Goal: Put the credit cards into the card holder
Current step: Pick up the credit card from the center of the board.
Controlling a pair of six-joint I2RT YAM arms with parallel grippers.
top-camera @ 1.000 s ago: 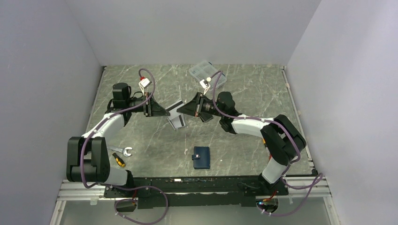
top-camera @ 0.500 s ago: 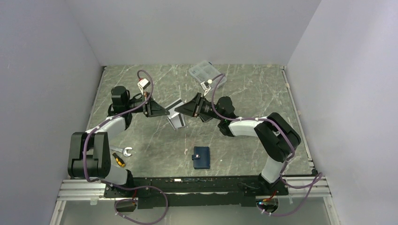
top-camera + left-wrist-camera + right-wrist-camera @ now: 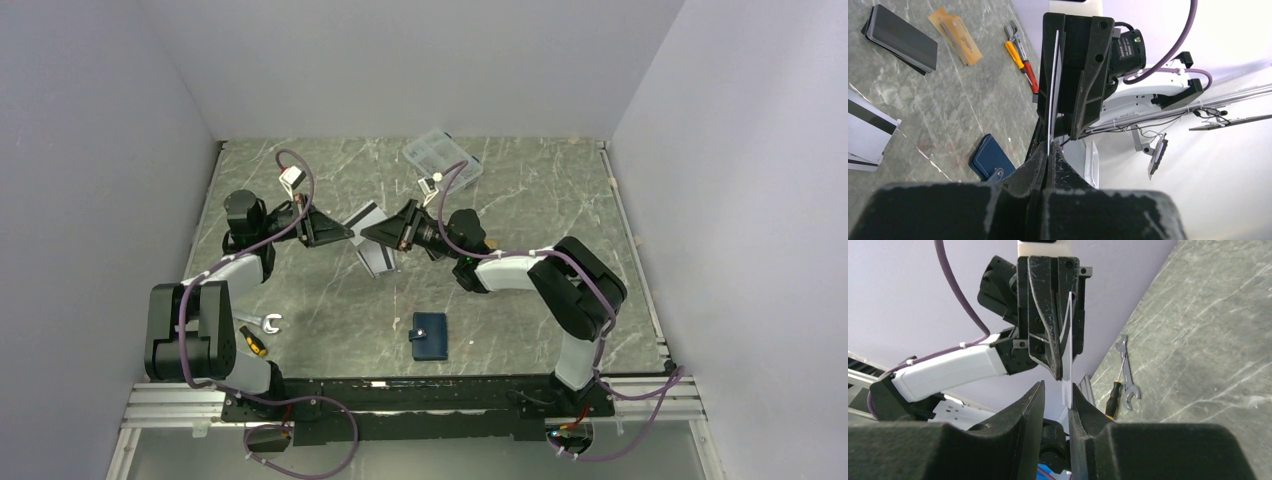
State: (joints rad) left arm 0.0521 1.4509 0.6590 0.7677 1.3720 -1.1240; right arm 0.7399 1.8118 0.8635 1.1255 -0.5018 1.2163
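A silver credit card (image 3: pixel 362 216) with a dark stripe hangs in the air between my two grippers. My left gripper (image 3: pixel 1049 147) is shut on one end of it, and the card (image 3: pixel 1052 90) shows edge-on there. Around the other end stands my right gripper (image 3: pixel 1057 385), open: the card (image 3: pixel 1066 357) rests against one finger, with a gap to the other. More silver cards (image 3: pixel 378 258) lie on the table below. Black cards (image 3: pixel 900 37) and orange cards (image 3: pixel 955 35) lie further off. The navy card holder (image 3: pixel 430 335) lies closed near the front edge.
A clear compartment box (image 3: pixel 442 155) sits at the back. A wrench (image 3: pixel 264 322) and a yellow-handled screwdriver (image 3: pixel 252 340) lie at the front left. Pliers with red and yellow handles lie beyond the orange cards. Walls close in on three sides.
The right gripper's jaws have parted from the card while the left gripper has closed on it. Both grippers and the card have shifted slightly left.
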